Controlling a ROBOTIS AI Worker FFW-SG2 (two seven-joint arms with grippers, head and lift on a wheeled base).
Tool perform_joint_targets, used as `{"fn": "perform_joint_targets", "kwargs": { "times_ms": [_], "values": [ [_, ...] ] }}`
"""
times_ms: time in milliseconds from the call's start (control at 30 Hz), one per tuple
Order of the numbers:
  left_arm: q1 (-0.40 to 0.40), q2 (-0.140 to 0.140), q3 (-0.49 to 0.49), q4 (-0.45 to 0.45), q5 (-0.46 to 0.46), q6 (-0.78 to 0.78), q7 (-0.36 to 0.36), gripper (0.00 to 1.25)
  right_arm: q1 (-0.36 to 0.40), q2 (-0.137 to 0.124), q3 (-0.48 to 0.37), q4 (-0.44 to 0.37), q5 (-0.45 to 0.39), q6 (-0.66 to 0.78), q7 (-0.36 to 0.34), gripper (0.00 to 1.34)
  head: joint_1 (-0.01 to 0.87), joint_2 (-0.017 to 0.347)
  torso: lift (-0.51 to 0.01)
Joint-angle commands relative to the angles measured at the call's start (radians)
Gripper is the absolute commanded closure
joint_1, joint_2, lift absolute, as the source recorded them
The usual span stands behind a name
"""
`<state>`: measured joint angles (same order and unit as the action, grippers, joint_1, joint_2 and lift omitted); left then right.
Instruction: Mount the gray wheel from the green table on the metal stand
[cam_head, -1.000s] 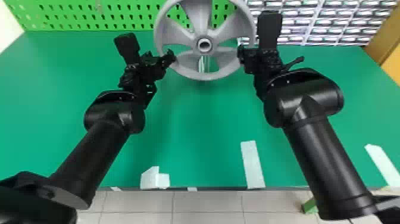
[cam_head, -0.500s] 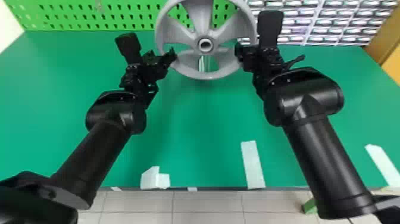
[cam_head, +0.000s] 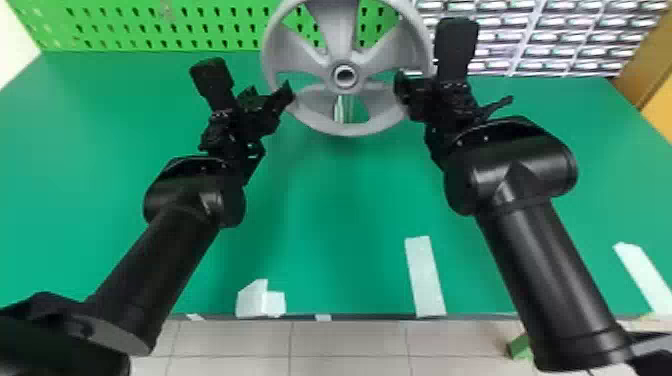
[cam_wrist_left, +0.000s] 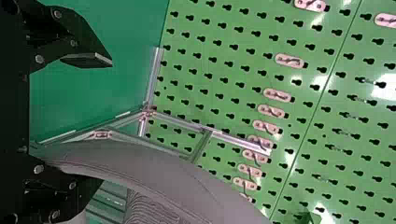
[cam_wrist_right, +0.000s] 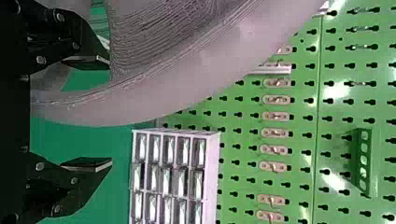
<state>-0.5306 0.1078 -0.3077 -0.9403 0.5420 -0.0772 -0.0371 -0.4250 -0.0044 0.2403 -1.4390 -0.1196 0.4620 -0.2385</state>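
Wheel's (cam_head: 345, 128) upright between left gripper (cam_head: 268, 96) and right gripper (cam_head: 406, 95), both gaping wide astride its rim. Axle points roughly at the head cam; top's cropped, stand (cam_head: 340, 109) mostly hidden behind.

Glossy black, my arms (cam_head: 160, 260) pair tubular forearms (cam_head: 542, 260) with rounded joint housings (cam_head: 525, 165), rounded paddle-shaped plates (cam_head: 455, 50) and angular, flat-tipped black fingers (cam_wrist_left: 84, 35) dotted with silvery screws (cam_wrist_right: 41, 60).

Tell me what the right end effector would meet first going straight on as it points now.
Most likely the gray wheel: its rim already runs between the right end effector's open fingers. Depth is unclear, but the green pegboard looks farther off.
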Motion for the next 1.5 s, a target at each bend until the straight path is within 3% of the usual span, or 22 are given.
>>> {"fn": "perform_joint_targets", "kwargs": {
  "times_ms": [0,467,767,1467],
  "values": [
    [0.006,0.0,0.004,0.0,0.001,0.001,0.005,0.47,0.002,0.001,-0.001,0.0,0.005,-0.002,-0.001,0.52,0.867,0.052,-0.1],
    [0.009,0.0,0.004,-0.006,-0.013,-0.009,0.013,0.46,0.003,-0.002,0.004,0.0,0.015,0.0,-0.001,0.5,0.867,0.052,-0.1],
    [0.011,0.0,0.006,-0.006,-0.011,-0.009,0.014,0.14,0.003,-0.002,0.004,0.0,0.017,0.001,-0.001,0.09,0.867,0.052,-0.1],
    [0.012,0.001,-0.001,-0.012,-0.022,-0.003,0.008,0.11,0.008,0.0,-0.004,-0.008,0.018,0.001,-0.001,0.1,0.867,0.052,-0.1]
  ]
}}
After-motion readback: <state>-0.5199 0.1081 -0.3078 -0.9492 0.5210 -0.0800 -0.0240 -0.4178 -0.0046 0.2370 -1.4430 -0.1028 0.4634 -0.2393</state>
